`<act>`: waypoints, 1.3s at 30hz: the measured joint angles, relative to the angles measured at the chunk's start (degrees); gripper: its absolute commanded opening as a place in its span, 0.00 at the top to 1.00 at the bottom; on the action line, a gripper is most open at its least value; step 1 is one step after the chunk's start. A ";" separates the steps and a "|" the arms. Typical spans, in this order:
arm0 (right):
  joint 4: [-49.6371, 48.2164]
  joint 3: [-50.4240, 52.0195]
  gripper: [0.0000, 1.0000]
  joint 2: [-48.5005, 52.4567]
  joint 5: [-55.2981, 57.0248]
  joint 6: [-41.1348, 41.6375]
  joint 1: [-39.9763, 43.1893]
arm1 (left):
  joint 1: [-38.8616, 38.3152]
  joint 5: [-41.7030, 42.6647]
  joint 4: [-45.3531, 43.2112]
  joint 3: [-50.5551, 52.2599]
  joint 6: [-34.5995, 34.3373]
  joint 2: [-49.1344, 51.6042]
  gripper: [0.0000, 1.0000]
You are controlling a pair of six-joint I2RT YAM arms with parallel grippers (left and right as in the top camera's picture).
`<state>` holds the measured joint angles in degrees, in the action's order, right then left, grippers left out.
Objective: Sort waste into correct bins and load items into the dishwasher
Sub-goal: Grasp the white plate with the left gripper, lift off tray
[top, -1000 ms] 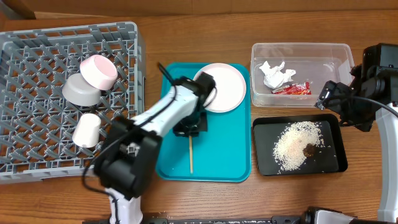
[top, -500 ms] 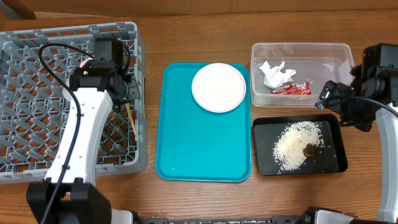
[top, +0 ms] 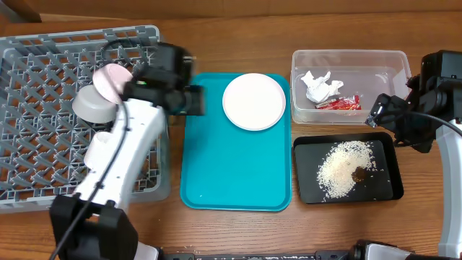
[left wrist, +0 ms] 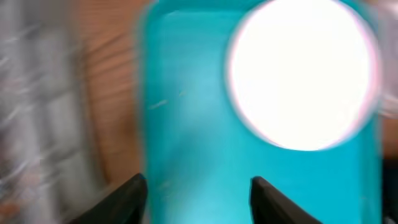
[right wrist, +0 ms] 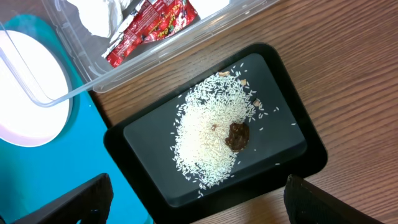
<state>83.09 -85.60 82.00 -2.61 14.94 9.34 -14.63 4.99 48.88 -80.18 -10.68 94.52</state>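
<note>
The grey dishwasher rack (top: 43, 108) holds the pink bowl (top: 110, 81), the grey bowl (top: 94, 107) and the white cup (top: 99, 150). The white plate (top: 253, 101) (left wrist: 303, 71) lies on the teal tray (top: 231, 173) (left wrist: 186, 124). My left gripper (top: 193, 100) (left wrist: 198, 193) hovers over that tray's left edge, open and empty, in a blurred view. The clear tub (top: 346, 58) (right wrist: 81, 93) contains the tissue (top: 320, 85) (right wrist: 102, 15) and the red wrapper (top: 338, 103) (right wrist: 152, 28). Rice (top: 343, 167) (right wrist: 208, 137) and the brown lump (top: 359, 174) (right wrist: 237, 135) lie in the black tray (top: 382, 189) (right wrist: 286, 155). My right gripper (top: 382, 114) (right wrist: 199, 199) hangs open above that tray.
Bare wooden table (top: 238, 29) surrounds everything. The right arm's body (top: 440, 94) stands at the table's right edge. My left arm (top: 123, 166) stretches over the rack's right wall from the front.
My left arm swung right from over the rack to the teal tray's left edge. Its jaws opened, and the thin wooden stick seen at them half a second ago no longer shows.
</note>
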 measured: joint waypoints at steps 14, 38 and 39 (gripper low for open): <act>0.02 0.00 0.10 0.00 0.00 0.02 0.00 | -22.51 -1.40 -14.21 -0.11 14.03 20.90 0.25; 0.11 0.00 0.10 0.00 0.00 0.02 0.00 | -16.76 -1.92 8.83 -18.27 8.48 12.92 0.96; 0.13 0.00 0.11 0.00 0.02 0.02 0.00 | -14.80 -1.44 8.98 -18.69 7.65 10.54 0.96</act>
<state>83.22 -85.60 82.00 -2.59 14.96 9.34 -29.43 3.55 57.87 -98.87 -3.03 105.06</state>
